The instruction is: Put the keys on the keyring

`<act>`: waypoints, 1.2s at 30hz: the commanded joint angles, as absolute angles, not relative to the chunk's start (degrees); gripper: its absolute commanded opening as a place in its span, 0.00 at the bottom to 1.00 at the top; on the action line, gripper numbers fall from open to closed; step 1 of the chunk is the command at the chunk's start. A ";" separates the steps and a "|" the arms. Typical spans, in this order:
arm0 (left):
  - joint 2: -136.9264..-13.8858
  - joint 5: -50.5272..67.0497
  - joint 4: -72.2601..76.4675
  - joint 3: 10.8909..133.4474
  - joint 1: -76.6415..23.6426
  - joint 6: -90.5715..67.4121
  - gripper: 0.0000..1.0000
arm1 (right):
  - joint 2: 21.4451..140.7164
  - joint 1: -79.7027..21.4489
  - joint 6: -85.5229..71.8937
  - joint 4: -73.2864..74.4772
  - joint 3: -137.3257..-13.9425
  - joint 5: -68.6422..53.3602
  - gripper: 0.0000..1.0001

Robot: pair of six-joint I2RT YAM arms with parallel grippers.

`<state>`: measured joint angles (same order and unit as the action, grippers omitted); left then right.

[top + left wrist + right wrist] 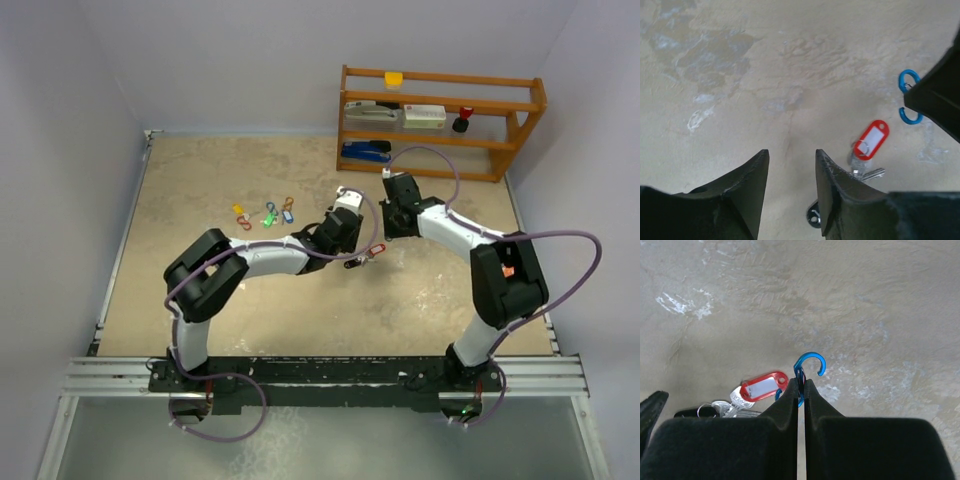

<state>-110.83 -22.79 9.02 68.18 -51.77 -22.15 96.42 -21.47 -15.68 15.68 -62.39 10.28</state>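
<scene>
My right gripper (801, 382) is shut on the keyring (810, 365), a blue S-shaped hook with its open curl sticking up past the fingertips. Just left of it on the table lies a bunch of keys: a red tag (762, 386), silver keys (732, 402) and a black fob (687, 412). My left gripper (790, 152) stands open with nothing between its fingers; the red tag (871, 140) and silver keys (860, 167) lie just right of its right finger, and the keyring (910, 102) lies beyond. Whether the bunch hangs on the hook I cannot tell. Yellow (239, 209), green (268, 217) and blue (288, 214) tagged keys lie further left.
A wooden shelf (440, 120) with a stapler, a box and small items stands at the back right. Small orange clips (244, 223) lie among the tagged keys. Both grippers (365, 254) (392, 226) meet near the table's middle. Walls close in the left side and back.
</scene>
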 commanded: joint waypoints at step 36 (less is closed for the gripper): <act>-97.07 -29.45 10.99 57.89 -45.04 -33.13 0.52 | 106.11 -32.02 -12.96 20.72 -69.47 27.02 0.00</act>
<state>-100.03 -27.97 9.74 58.33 -45.50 -31.92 106.41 -31.48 -13.41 20.88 -67.48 24.95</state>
